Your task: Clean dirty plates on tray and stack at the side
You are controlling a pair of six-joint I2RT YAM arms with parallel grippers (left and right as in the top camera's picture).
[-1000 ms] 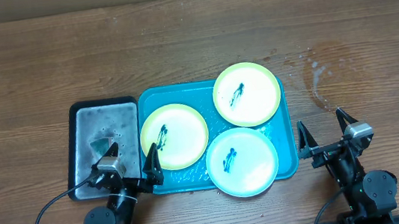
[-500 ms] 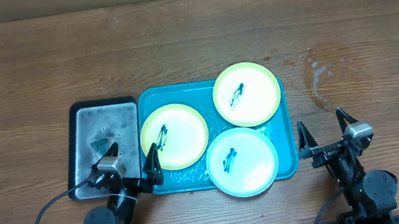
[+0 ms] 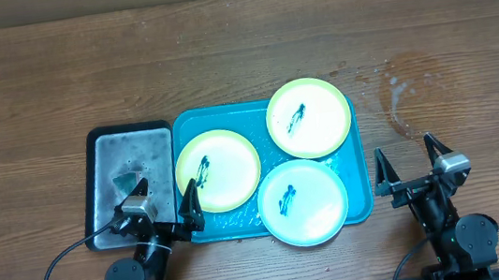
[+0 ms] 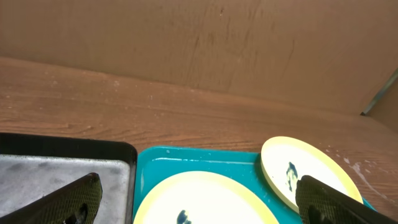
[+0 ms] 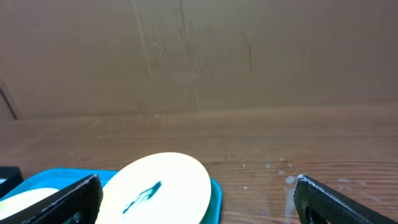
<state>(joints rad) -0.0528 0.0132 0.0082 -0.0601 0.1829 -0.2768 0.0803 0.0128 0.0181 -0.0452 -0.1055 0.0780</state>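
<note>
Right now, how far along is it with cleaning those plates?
Nothing looks done: the left plate, far plate and near plate all lie smeared on the teal tray. Nothing is in hand; the left pincer and right pincer are open and empty. Left: wiping all three and stacking them aside.

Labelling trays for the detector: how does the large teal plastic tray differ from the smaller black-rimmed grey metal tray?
The large teal plastic tray is wider and lies across the table; the black-rimmed grey metal tray is narrower and runs front to back. The teal tray carries three smeared round plates; the grey tray holds a small dark scrap. Both are rounded rectangles with raised rims, side by side.
</note>
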